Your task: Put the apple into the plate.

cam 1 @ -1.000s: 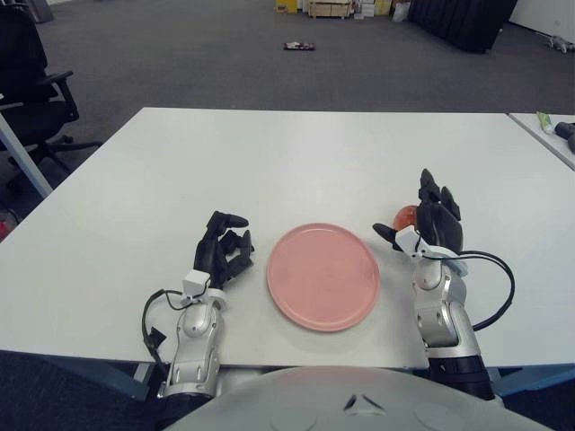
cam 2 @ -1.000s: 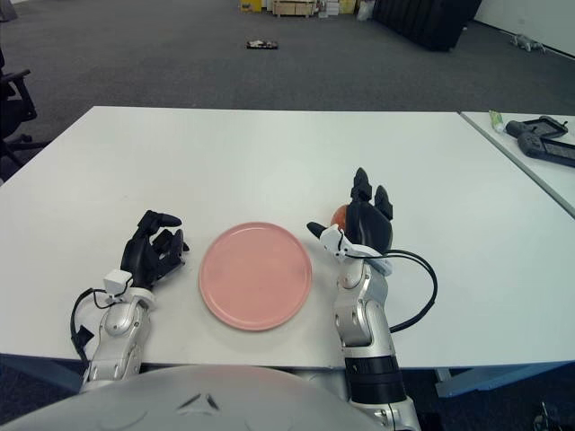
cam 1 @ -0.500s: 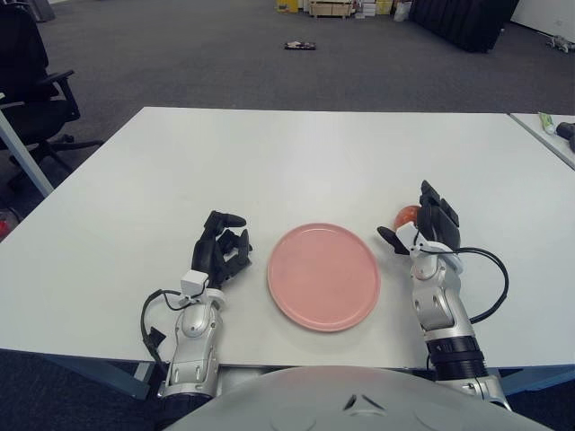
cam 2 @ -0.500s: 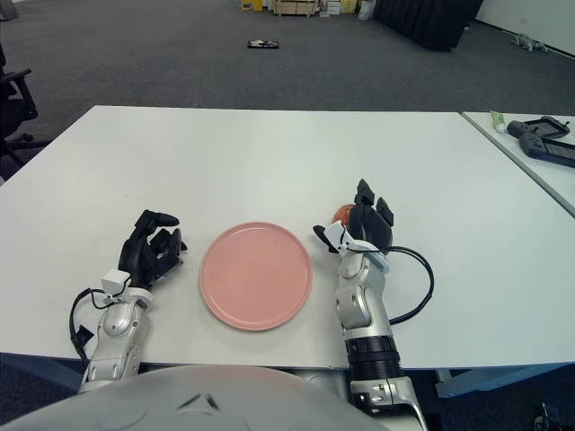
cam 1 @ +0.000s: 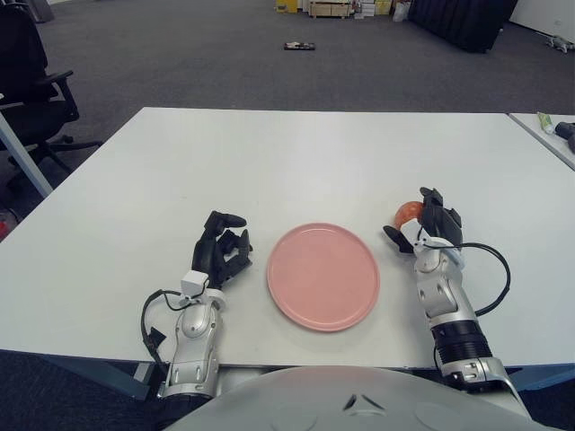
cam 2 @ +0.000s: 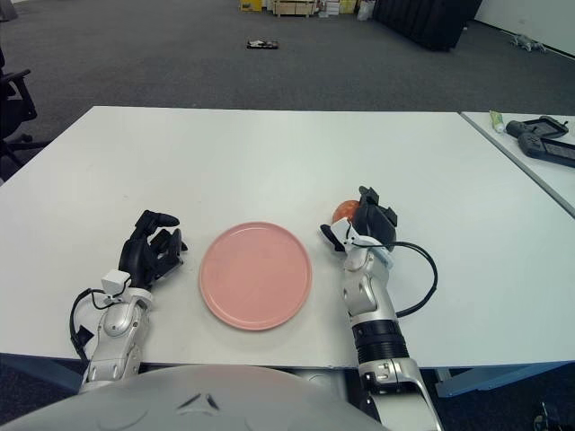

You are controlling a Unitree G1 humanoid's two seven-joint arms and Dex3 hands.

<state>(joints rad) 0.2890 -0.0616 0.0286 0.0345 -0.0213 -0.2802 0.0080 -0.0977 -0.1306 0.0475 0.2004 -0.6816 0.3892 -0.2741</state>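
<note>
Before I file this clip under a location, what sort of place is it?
Probably an open office or lab floor: grey carpet, a black office chair, stacked boxes along the far wall, and a white table holding the pink plate.

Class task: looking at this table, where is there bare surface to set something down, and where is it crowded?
The far half of the table beyond the plate is bare, as is its left part outside the left hand. The plate's own surface is bare too. It is crowded right of the plate, where the right hand sits against the apple, leaving only a narrow strip.
</note>
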